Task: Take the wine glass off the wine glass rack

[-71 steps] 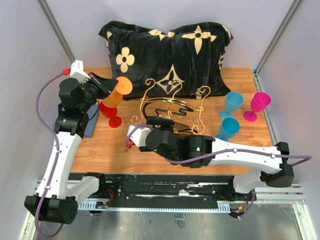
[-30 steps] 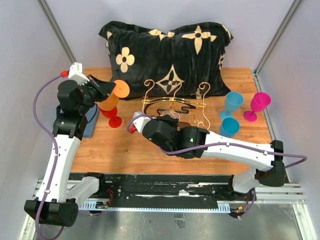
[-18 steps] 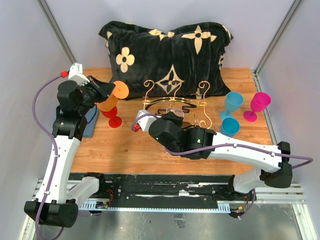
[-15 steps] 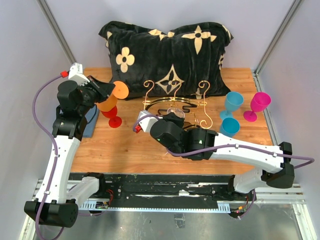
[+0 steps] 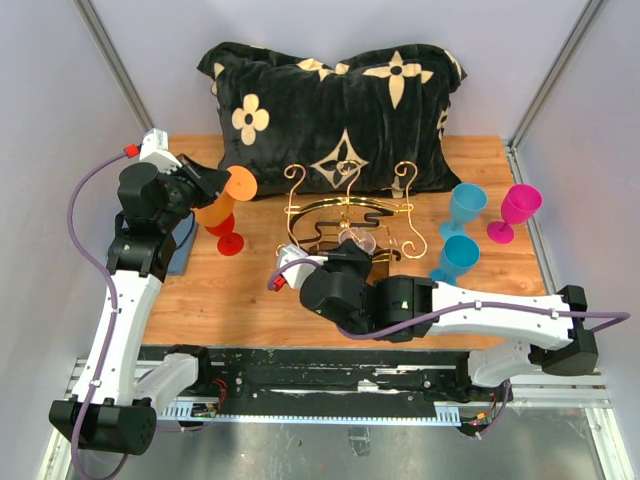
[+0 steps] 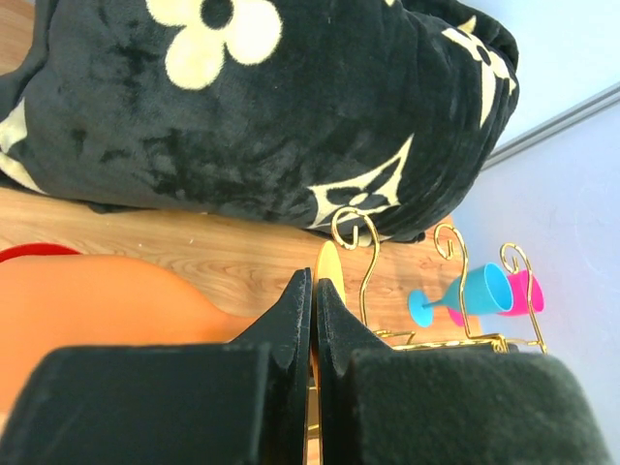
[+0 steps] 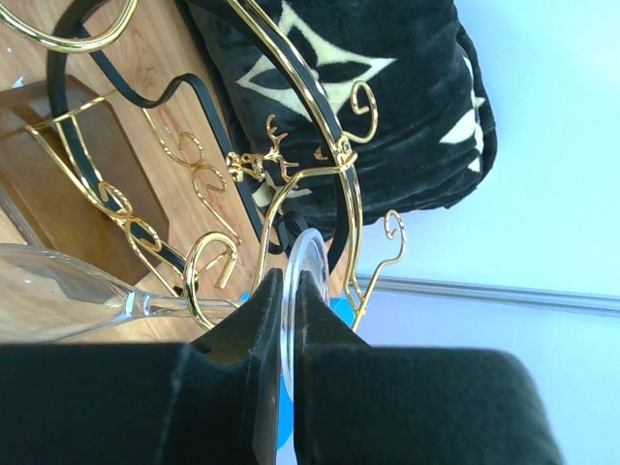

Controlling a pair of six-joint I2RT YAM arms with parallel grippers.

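Observation:
A clear wine glass (image 7: 58,291) hangs upside down, and my right gripper (image 7: 289,291) is shut on the rim of its round foot (image 7: 310,254). Its stem passes a gold curl of the rack; I cannot tell if they touch. From above, the foot of the glass (image 5: 360,240) shows over the wine glass rack (image 5: 345,208), with the right gripper (image 5: 352,252) at it. The rack (image 7: 291,97) is gold wire with black rails on a brown base (image 7: 53,160). My left gripper (image 5: 222,184) is shut on the foot of an orange glass (image 5: 213,208), held off the table at the left. In the left wrist view that gripper (image 6: 315,291) pinches the foot edge beside the orange bowl (image 6: 97,310).
A black pillow (image 5: 330,100) with cream flowers fills the back. A red glass (image 5: 228,240) stands under the orange one. Two blue glasses (image 5: 465,205) (image 5: 458,255) and a pink glass (image 5: 518,205) stand at the right. A dark pad (image 5: 185,250) lies at the left edge.
The right arm has moved a little to the right and now has the clear glass's foot in its jaws. The left arm and orange glass have barely moved.

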